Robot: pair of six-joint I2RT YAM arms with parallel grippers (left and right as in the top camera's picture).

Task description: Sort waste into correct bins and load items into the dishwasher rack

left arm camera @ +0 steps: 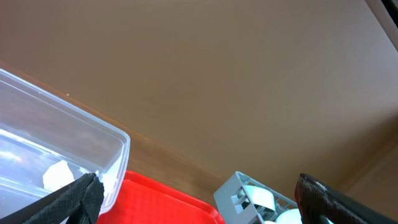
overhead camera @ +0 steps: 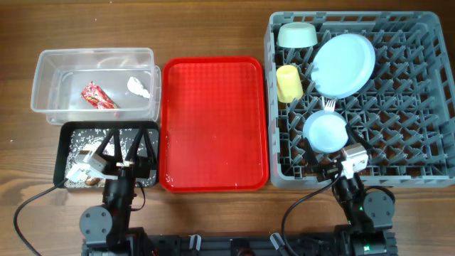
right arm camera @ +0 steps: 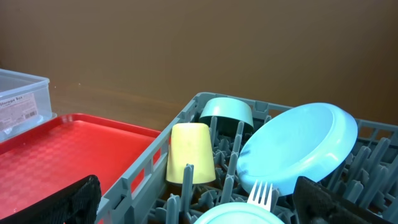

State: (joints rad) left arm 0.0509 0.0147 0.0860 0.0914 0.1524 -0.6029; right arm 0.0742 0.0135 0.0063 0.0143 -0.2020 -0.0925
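Apparently the job is finishing: the wrapper [overhead camera: 98, 96] and tissue [overhead camera: 138, 87] are lying in the clear tub [overhead camera: 43, 78], rice [overhead camera: 89, 135] in the black tray [overhead camera: 64, 142], and the plate [overhead camera: 345, 65] is sitting in the rack [overhead camera: 426, 107]. The left gripper [overhead camera: 126, 146] and right gripper [overhead camera: 340, 165] are gaping wide, empty; likely only parking is left.

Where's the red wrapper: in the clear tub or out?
In. The red wrapper lies on the clear tub floor, beside the white tissue scrap.

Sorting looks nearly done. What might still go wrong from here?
The large plate leans tilted in the rack, next to the fork and small bowl; a bump may tip it onto them. The left hand hangs open over the black tray; a low move could scatter the rice.
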